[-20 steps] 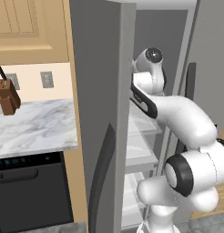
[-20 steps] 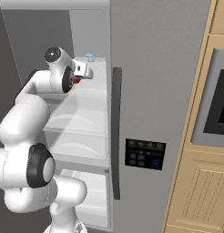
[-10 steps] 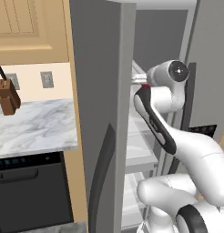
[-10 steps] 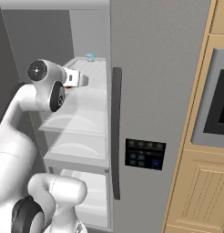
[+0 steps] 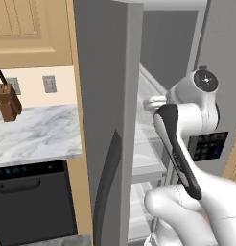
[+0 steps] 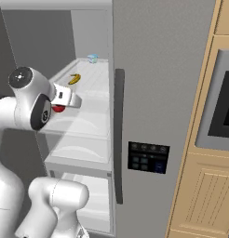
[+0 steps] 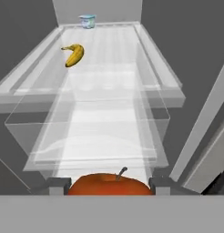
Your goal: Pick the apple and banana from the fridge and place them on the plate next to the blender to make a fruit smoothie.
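a marble counter (image 5: 33,137) carrying a brown knife block (image 5: 6,102) sits over a black dishwasher (image 5: 31,202) beneath light wood cabinets (image 5: 29,29), two wall outlets (image 5: 49,83) behind it, while a built-in dark oven (image 6: 223,111) fills tan cabinetry (image 6: 205,195).

Red apple (image 7: 110,184) clamped; banana (image 7: 73,55) seemingly shelved.

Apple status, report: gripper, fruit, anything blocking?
Gripper shut on apple, outside the fridge. Banana on the upper shelf. Nothing in the way.
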Available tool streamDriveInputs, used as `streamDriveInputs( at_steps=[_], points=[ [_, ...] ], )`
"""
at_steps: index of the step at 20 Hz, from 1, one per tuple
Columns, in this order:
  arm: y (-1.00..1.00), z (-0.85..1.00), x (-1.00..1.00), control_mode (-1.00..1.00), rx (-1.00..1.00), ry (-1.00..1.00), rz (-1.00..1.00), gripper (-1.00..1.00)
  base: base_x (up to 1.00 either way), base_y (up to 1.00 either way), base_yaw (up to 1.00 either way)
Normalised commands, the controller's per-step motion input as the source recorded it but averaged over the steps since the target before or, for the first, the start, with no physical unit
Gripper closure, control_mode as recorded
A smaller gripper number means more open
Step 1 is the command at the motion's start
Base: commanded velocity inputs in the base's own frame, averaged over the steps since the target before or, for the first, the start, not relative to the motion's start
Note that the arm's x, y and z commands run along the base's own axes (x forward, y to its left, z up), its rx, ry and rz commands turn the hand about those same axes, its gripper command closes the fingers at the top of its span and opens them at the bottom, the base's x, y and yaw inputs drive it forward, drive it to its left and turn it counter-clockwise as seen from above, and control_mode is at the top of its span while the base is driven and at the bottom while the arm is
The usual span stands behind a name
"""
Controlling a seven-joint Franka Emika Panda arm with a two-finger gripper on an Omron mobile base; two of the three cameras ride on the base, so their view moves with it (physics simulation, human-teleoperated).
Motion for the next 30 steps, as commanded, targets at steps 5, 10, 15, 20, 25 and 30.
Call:
streamDriveInputs(
  at_steps=[5,10,15,20,25,30],
  points=[
    [-0.05,-0.86,-0.73,-1.0,-0.03,0.26,0.0,1.0,0.0,0.0,0.0],
    [0.0,-0.07,0.0,-1.0,0.0,0.01,0.0,1.0,0.0,0.0,0.0],
    [0.0,-0.01,-0.06,1.0,0.0,0.01,0.0,1.0,-0.49,-0.18,0.08],
    [0.0,0.0,0.0,1.0,0.0,0.0,0.0,1.0,-0.98,-0.43,0.3],
    [0.0,0.0,0.0,1.0,0.0,0.0,0.0,1.0,-0.98,-0.44,0.34],
    [0.0,0.0,0.0,1.0,0.0,0.0,0.0,1.0,-0.99,-0.27,0.6]
  ],
)
